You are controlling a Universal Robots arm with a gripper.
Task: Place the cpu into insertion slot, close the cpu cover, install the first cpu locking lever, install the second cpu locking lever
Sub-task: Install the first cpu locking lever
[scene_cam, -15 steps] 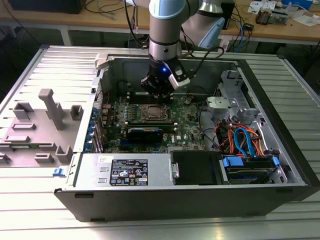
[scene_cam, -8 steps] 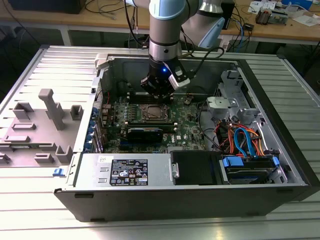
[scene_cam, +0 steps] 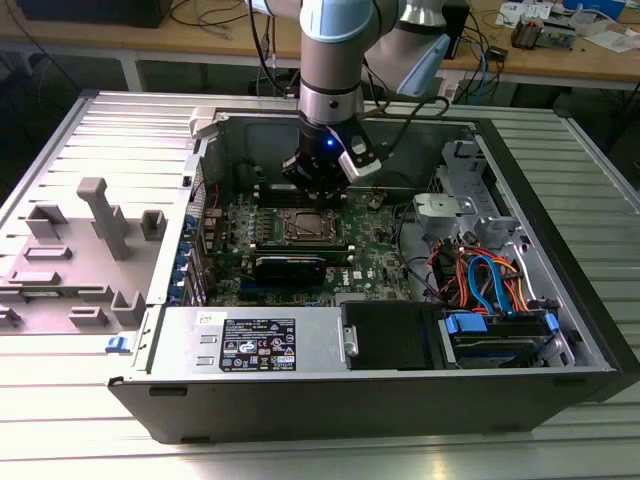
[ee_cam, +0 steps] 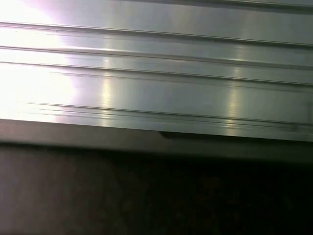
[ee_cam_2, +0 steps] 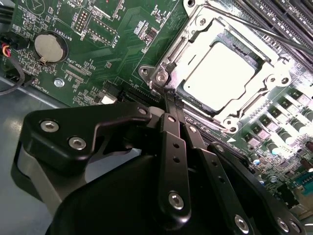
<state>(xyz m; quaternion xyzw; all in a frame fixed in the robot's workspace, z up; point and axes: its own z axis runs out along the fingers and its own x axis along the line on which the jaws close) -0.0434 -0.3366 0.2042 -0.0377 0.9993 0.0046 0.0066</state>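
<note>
The end effector [ee_cam_2: 168, 100] was down inside the open computer case [scene_cam: 560, 330], its two black fingers [ee_cam_2: 172, 142] pressed together to a narrow tip with nothing between them that I could see. That tip sat right at one corner of the cpu cover [ee_cam_2: 274, 66], touching or all but touching the silver frame there; I couldn't tell whether it had caught one of the thin locking levers that run along the frame's edge.

The cpu [ee_cam_2: 220, 73] lay flat in the insertion slot [scene_cam: 303, 226], its pale metal top glaring through the cover's square window, and the cover looked lowered over it. So the chip seemed seated and the cover closed, with the lever work in hand.

In the exterior view the arm [scene_cam: 330, 50] came straight down over the far middle of the green motherboard [scene_cam: 390, 255], with the socket just on the near side of it and the long black memory slots [scene_cam: 305, 247] close beside. A round coin battery [ee_cam_2: 50, 47] sat well apart from the socket.

My worry was the pinched tip: if it slid off the thin metal, it could skid across the board's small components or scrape the chip's top. Pushing on the frame itself could also stress the socket beneath.
</note>
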